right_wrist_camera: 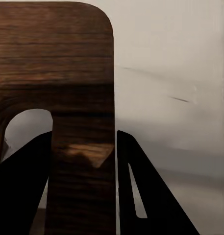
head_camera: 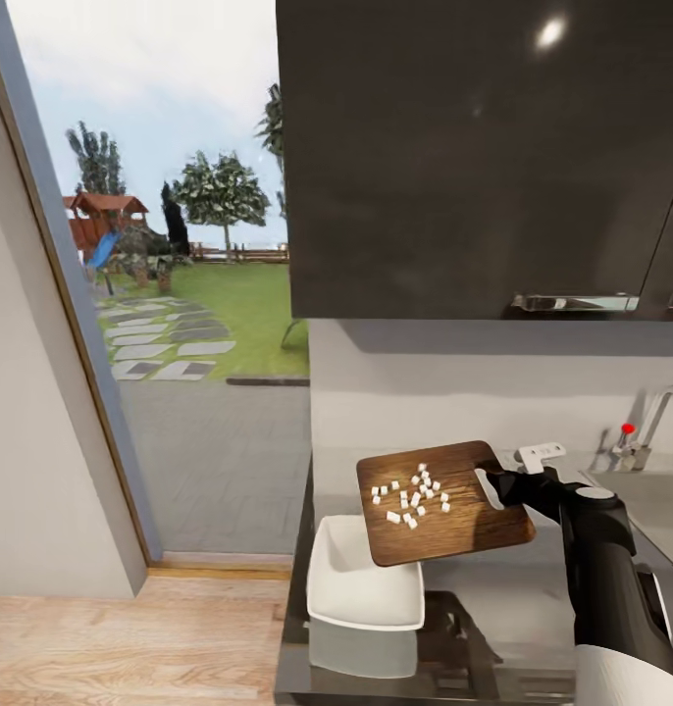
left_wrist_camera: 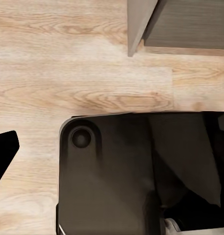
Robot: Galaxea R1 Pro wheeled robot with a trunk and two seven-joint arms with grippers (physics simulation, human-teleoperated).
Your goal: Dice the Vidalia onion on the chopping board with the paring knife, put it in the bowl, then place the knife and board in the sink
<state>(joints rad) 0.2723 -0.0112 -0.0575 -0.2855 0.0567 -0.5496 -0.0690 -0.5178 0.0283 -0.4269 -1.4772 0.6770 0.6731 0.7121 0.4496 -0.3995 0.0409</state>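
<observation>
Overhead, the right pincer [head_camera: 495,483] is clamped on the handle end of the chopping board [head_camera: 444,502], its two fingers [right_wrist_camera: 141,196] pressed on either side of the wooden strip beside the handle slot. Held aloft and tilted, the board carries the diced onion [head_camera: 415,493], a scatter of pale bits at its middle. Its near left corner hangs over the white bowl [head_camera: 364,588], which sits on the grey desk [head_camera: 513,598]. Far right, the tap [head_camera: 650,422] with its red knob stands by the sink [head_camera: 650,505]. One dark finger [left_wrist_camera: 4,149] of the left pincer shows over wooden floor [left_wrist_camera: 67,73]; whether that pincer is apart or together, I cannot tell.
</observation>
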